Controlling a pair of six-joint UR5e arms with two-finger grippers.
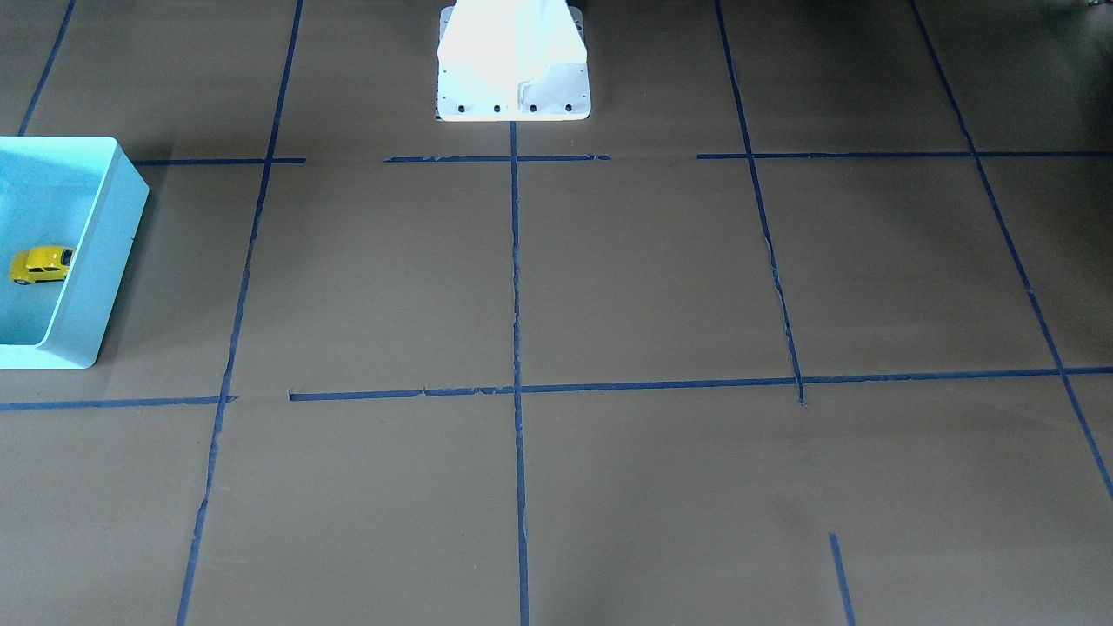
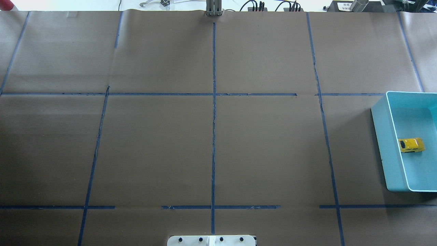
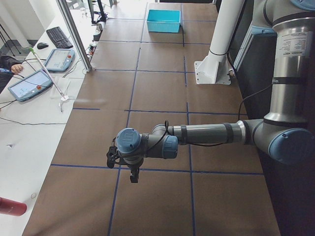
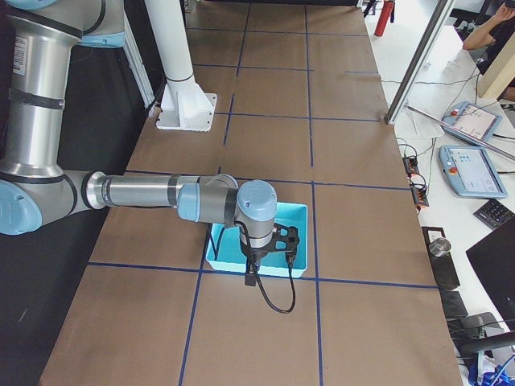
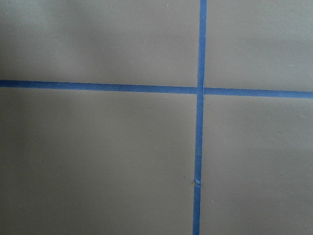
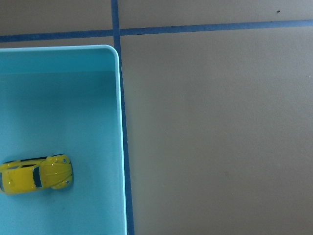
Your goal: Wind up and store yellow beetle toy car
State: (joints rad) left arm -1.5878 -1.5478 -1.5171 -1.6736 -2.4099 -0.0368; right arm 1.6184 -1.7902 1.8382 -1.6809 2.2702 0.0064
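The yellow beetle toy car (image 1: 41, 264) lies on the floor of the turquoise bin (image 1: 97, 261), near the bin's wall. It also shows in the overhead view (image 2: 411, 145) and in the right wrist view (image 6: 36, 175), on its wheels and free of any gripper. My right gripper (image 4: 251, 277) hangs high over the bin's (image 4: 296, 215) near edge; I cannot tell if it is open or shut. My left gripper (image 3: 132, 174) hangs over bare table far from the bin (image 3: 164, 20); I cannot tell its state. No fingers show in either wrist view.
Brown paper with blue tape lines (image 2: 213, 112) covers the table. The robot's white base (image 1: 513, 65) stands at the table's edge. The bin (image 2: 385, 143) sits at the table's right end. Tablets and a keyboard (image 3: 59, 37) lie on a side desk.
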